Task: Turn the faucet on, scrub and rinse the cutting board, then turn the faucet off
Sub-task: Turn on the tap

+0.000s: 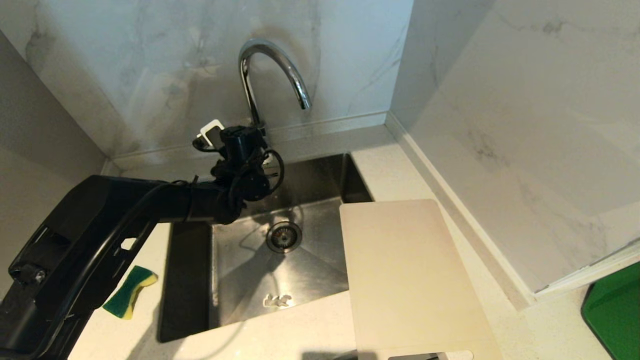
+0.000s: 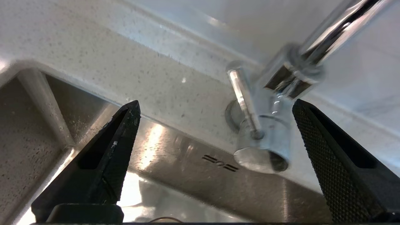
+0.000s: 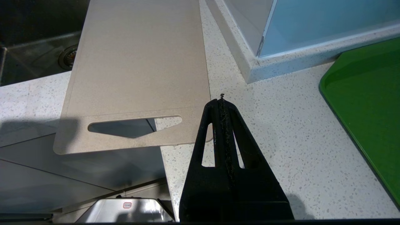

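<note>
The chrome faucet [image 1: 274, 56] arches over the sink from the back ledge, and no water shows at its spout. My left gripper [image 1: 248, 139] reaches across the sink to the faucet's base. In the left wrist view the left gripper [image 2: 216, 103] is open wide, with the faucet base [image 2: 272, 131] and its thin lever [image 2: 245, 100] between the fingers, nearer one finger [image 2: 315, 137] and touching neither. The cream cutting board [image 1: 405, 280] lies flat on the counter right of the sink, partly over the basin. My right gripper [image 3: 222, 98] hangs shut and empty beside the slotted end of the cutting board [image 3: 140, 62].
The steel sink [image 1: 310, 175] has a drain [image 1: 283, 236] in its floor. A green-and-yellow sponge [image 1: 130, 292] lies on the counter left of the sink. A green tray [image 1: 615, 310] sits at the far right, and marble walls close in behind and to the right.
</note>
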Robot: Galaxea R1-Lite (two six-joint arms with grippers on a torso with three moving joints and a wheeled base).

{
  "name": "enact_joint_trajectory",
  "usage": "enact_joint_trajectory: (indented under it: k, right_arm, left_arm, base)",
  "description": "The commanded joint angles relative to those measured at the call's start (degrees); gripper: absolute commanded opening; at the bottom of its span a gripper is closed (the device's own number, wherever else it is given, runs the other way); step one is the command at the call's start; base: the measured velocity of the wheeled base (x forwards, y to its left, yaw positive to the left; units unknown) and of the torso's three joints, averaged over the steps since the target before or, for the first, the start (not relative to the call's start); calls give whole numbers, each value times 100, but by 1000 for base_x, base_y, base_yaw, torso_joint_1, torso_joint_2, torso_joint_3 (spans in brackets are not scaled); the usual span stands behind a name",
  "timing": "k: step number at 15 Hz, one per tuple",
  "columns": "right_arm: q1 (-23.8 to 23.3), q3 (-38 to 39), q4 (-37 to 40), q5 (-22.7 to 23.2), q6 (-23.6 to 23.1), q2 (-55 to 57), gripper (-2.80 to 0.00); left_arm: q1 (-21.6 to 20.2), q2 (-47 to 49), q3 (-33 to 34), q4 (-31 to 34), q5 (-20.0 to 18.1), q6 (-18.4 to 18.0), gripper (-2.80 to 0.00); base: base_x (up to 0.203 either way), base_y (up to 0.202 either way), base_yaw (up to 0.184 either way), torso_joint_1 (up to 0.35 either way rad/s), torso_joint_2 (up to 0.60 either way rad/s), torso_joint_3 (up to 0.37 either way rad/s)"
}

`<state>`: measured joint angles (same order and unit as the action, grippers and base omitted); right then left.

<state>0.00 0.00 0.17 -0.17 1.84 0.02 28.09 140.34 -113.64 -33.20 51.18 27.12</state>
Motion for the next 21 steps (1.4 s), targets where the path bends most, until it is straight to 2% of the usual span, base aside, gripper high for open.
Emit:
enact_joint_trajectory:
  k: [1,7,11,18,21]
  right_arm:
    - [0,0,1,0,0,-2,-280]
    - [0,0,1,3,0,2,-280]
    - [-1,0,1,-1,0,-2,-280]
    - [0,0,1,-1,0,-2,-280]
    - [0,0,4,-1,0,-2,-280]
  left_arm:
    - [-105,184,0,-28,-3,20,0]
    - [-199,267,0,-20,-126,56,0]
    - [-190,239,9,-12,-73,100,0]
    - [-144,148,95,660,298,607,0]
    - [-111,-121,158,1232,297,1054,0]
  base:
    - [0,0,0,0,0,0]
    - [0,0,0,0,0,0]
    - [0,0,0,0,0,0]
    - [0,0,0,0,0,0]
    - [0,0,0,0,0,0]
